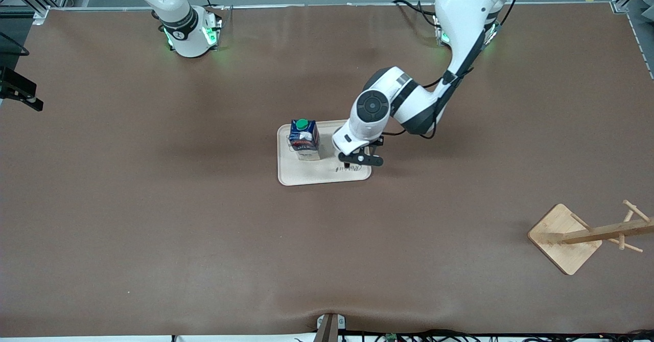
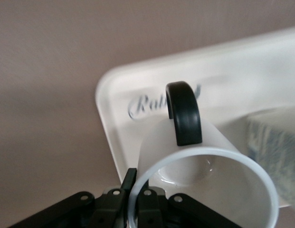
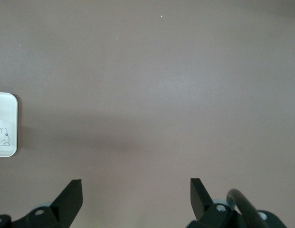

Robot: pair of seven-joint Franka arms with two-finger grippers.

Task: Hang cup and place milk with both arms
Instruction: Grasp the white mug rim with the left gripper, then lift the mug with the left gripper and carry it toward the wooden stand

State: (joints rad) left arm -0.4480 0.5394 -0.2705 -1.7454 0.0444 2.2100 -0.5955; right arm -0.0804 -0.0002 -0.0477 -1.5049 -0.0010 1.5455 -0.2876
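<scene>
Front view: milk upright on tray, rack well apart. Left gripper clamps white cup's rim w/ black handle; right gripper spread, waits.

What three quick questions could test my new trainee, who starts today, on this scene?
1. True or false: the milk stands on the tray.
2. Which holds the cup over the tray: A, the left gripper, or B, the right gripper?
3. Fill in: the wooden rack stands toward the ____ arm's end of the table.
Key: 1 true; 2 A (the right gripper waits open over bare table); 3 left.
</scene>
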